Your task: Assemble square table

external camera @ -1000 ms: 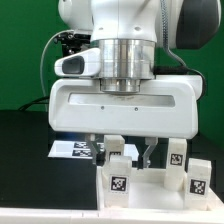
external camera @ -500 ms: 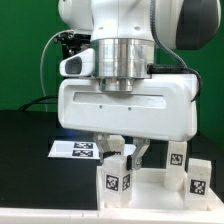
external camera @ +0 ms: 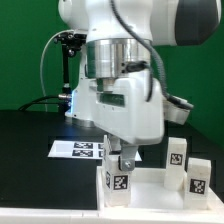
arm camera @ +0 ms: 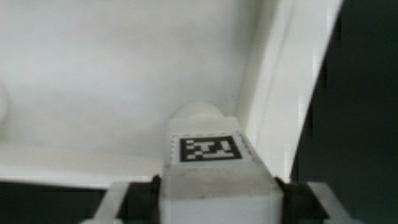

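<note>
The white square tabletop [external camera: 152, 192] lies at the front of the exterior view. A short white leg [external camera: 119, 180] with a black-and-white tag stands upright at its corner on the exterior view's left. My gripper [external camera: 122, 158] is shut on the top of this leg. Two more tagged legs [external camera: 178, 155] [external camera: 198, 176] stand upright at the corners on the exterior view's right. In the wrist view the held leg [arm camera: 215, 160] sits between my dark finger pads [arm camera: 306, 202], with the tabletop panel [arm camera: 107, 90] below it.
The marker board [external camera: 76, 150] lies flat on the black table behind the tabletop, on the exterior view's left. A black camera stand [external camera: 66, 60] rises at the back left. A green wall closes the back.
My hand has turned about its upright axis, from broadside to the camera to angled, while staying down on the left corner leg. The other legs have not moved.
</note>
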You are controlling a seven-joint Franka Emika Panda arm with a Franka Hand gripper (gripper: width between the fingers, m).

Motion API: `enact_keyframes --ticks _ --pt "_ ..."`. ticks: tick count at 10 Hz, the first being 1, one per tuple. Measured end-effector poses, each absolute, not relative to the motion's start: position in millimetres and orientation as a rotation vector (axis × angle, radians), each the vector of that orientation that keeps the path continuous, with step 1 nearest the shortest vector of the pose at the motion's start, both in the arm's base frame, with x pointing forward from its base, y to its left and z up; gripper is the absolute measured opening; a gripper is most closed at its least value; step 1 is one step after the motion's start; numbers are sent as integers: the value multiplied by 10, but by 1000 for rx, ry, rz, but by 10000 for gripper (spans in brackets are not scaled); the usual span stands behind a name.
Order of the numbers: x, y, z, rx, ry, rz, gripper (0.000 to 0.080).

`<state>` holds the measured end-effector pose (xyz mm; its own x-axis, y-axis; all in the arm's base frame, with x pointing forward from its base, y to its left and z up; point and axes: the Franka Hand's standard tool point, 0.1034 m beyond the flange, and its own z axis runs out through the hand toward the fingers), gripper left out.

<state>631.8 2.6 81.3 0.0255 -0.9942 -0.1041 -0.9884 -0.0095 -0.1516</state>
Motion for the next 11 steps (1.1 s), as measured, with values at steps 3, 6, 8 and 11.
enact_keyframes --ticks 3,6,8,11 --pt "6339 45 829 -1812 2316 -11 287" --pt "6323 28 805 -1645 2454 1 287" --pt "6321 20 802 -1654 2450 -3 374" --pt "6324 30 865 -1986 2198 -32 566"
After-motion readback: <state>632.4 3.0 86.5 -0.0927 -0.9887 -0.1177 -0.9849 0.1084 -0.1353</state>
